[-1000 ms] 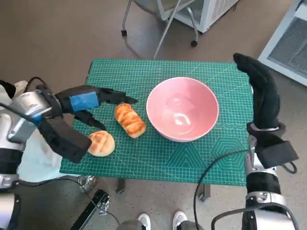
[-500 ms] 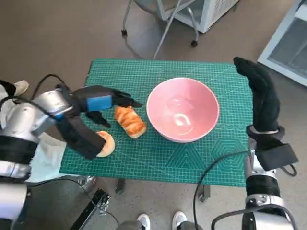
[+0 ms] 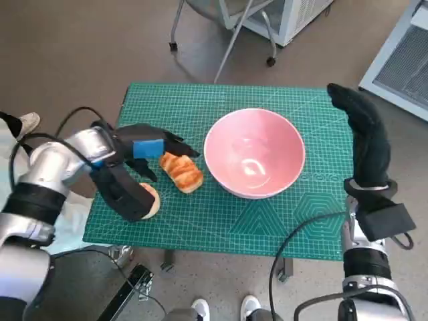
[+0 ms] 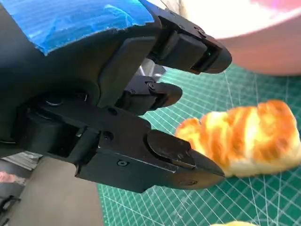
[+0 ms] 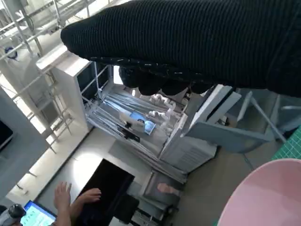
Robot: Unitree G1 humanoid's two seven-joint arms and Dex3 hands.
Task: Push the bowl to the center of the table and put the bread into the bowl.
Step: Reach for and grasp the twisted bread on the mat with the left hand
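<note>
**Left hand poised over the long bread**

The golden, elongated bread roll (image 3: 181,170) lies just left of the pink round bowl (image 3: 255,152), its long axis running far-left to near-right. The left hand (image 3: 148,148) hovers above its far-left end, fingers (image 4: 188,44) spread, holding nothing. The gloved right hand (image 3: 364,137) stands raised right of the bowl, farther away, holding nothing.

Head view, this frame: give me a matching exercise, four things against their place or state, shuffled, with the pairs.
Things:
1. pink bowl
2. long glazed bread
3. round bun
4. right hand

Places or states:
a. partly hidden behind the left forearm
b. raised at the table's right edge, holding nothing
c. empty, right of the breads
d. just beyond the left hand, its fingers apart

Pairs: 1-c, 2-d, 3-a, 4-b
</note>
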